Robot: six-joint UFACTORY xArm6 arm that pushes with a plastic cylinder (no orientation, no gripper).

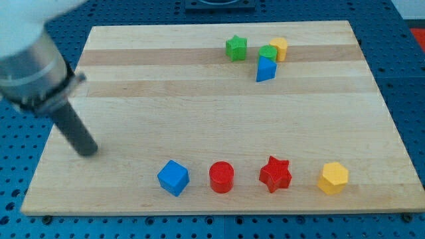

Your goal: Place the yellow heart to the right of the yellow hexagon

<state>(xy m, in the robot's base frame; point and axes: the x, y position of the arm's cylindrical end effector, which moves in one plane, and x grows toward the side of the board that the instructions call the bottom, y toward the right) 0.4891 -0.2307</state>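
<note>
The yellow heart (279,48) sits near the view's top, right of centre, touching a green block (267,53). The yellow hexagon (333,178) lies near the view's bottom right. My tip (88,150) rests on the board at the view's left, far from both yellow blocks, with the rod slanting up to the left.
A green star (236,48) lies left of the green block. A blue triangular block (265,70) sits just below it. Along the bottom lie a blue cube (173,177), a red cylinder (221,177) and a red star (275,174). The wooden board (199,113) rests on a blue perforated table.
</note>
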